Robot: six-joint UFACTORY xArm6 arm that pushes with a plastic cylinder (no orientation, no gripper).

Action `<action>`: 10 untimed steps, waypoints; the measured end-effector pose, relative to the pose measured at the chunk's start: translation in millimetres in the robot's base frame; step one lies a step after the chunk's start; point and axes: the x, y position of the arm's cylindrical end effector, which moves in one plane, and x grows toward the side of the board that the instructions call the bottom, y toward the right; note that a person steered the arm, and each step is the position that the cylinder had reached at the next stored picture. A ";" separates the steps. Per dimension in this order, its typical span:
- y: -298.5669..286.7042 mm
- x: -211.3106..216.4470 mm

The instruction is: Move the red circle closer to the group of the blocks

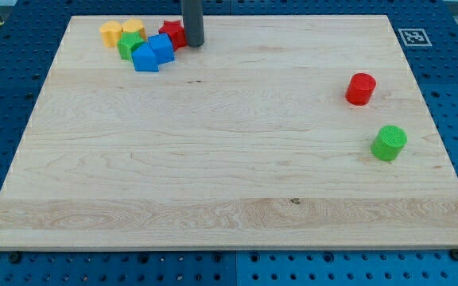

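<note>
Red circle [361,88] is seen at the right side of the frame, a little above the middle height, standing upright on the wooden board [229,183]. It is a short cylinder with its round flat face turned upward, so its axis is vertical and no sideways direction can be told from it. Just below it and slightly more to the right, apart from it, a green cylinder [389,143] is placed. The group of blocks is found at the upper left of the frame, well apart from the red circle: two yellow blocks [122,31], a green block [129,45], two blue blocks [153,53] and a red block [173,33], packed closely together. The dark rod is seen at the top of the frame, and my tip [193,44] is set on the board just beside the red block, at its right. No fingers are carried by the rod, and nothing is held by it.
</note>
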 end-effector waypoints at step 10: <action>286.1 161.5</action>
